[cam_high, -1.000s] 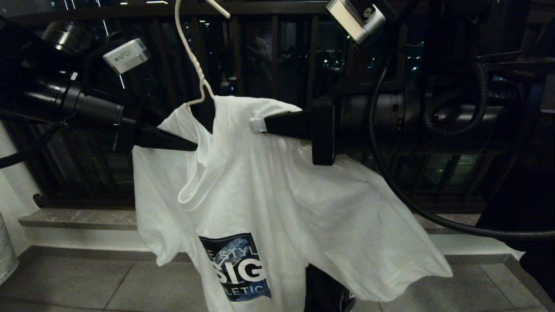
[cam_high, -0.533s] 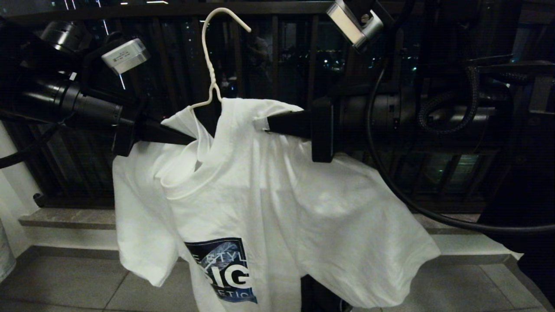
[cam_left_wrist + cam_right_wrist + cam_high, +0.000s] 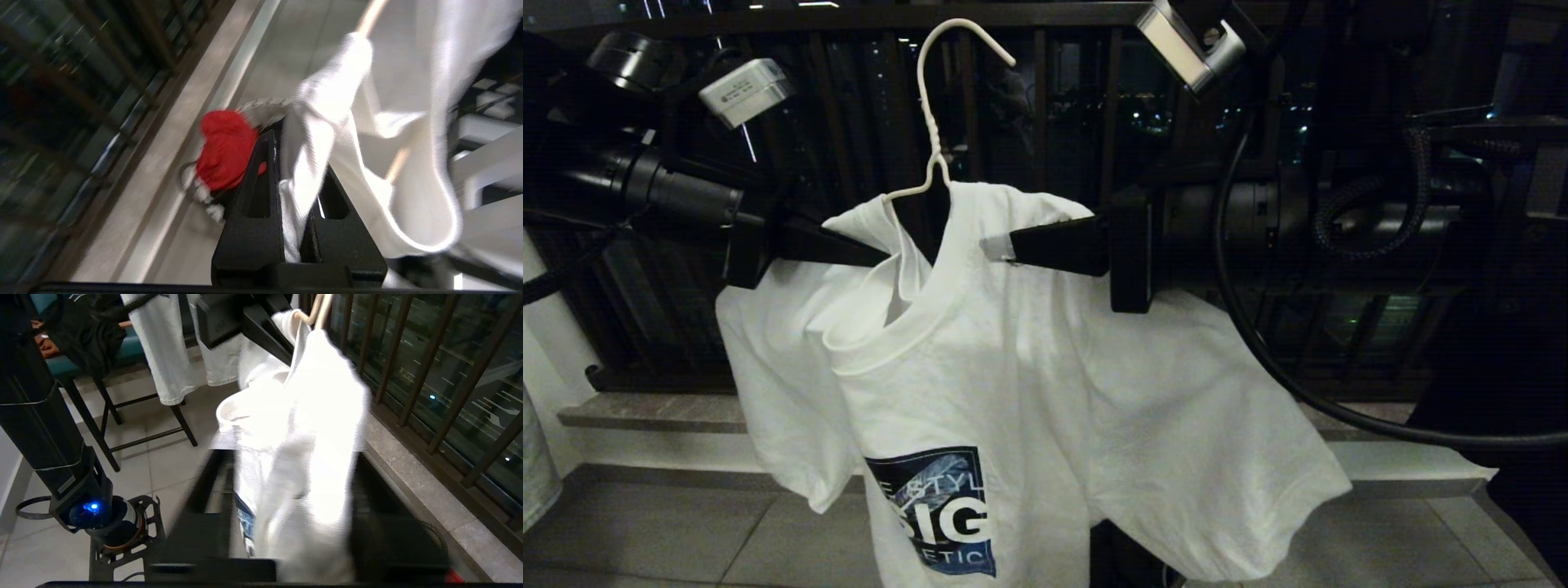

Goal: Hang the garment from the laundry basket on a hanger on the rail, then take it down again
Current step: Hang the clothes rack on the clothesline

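Left tool (image 3: 294,196) apparently clamped on garment (image 3: 327,122)

Night outside, city lights through the dark brown window railing (image 3: 1045,106) at 12 o'clock; grey stone sill (image 3: 654,412) at 8; grey tiled floor (image 3: 645,539) below; dark-legged stool (image 3: 122,396) indoors.

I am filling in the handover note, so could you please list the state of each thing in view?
T-shirt: draped on the hanger, collar side pinched, print facing the head camera.
Hanger: upright inside the T-shirt's neck, hook free, on no bar.
Left pincer: shut on the T-shirt's cloth.
Right pincer: at the T-shirt's shoulder, jaws apart.
Red cloth: bunched in the basket.
Basket: on the floor below.
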Motion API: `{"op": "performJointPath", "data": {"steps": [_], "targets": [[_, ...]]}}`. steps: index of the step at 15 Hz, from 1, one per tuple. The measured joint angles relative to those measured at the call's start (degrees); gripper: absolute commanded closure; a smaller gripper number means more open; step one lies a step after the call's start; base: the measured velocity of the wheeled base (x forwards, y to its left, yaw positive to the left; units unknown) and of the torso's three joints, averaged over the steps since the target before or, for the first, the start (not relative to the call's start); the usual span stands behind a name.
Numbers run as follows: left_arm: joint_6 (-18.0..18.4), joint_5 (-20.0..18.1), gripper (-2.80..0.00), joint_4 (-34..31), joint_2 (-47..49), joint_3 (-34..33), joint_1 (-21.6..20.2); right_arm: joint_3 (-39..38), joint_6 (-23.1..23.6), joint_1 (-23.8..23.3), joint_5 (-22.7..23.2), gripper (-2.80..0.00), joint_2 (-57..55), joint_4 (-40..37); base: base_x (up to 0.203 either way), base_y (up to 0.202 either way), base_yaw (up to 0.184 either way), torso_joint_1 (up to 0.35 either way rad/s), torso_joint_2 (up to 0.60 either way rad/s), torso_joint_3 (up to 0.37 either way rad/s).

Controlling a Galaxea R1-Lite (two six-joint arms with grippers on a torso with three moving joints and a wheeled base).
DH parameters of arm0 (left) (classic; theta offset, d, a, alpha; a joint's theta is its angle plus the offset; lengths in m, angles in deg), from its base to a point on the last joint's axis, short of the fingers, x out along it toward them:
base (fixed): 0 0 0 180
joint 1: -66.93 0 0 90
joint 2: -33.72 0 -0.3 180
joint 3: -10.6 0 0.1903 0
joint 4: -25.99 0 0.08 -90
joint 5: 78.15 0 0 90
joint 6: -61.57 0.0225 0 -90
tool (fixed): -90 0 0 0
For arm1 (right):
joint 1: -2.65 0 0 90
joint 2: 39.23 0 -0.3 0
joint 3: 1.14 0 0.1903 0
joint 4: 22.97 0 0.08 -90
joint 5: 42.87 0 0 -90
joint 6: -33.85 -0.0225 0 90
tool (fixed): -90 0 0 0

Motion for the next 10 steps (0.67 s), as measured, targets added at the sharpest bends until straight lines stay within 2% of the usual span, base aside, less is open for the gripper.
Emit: {"op": "performJointPath", "data": {"steps": [5,10], "targets": [[-0.2,-0.3,0.00,0.2,-0.5,0.0,-0.1,0.0,0.0,-0.8,-0.9,-2.80,0.1,0.3,0.000,0.000,0.000,0.000,0.00,0.000],[-0.3,-0.3,0.00,0.3,-0.9,0.0,-0.1,0.3,0.0,-2.3,-5.0,-2.80,-0.1,2.8,0.000,0.000,0.000,0.000,0.00,0.000]]}}
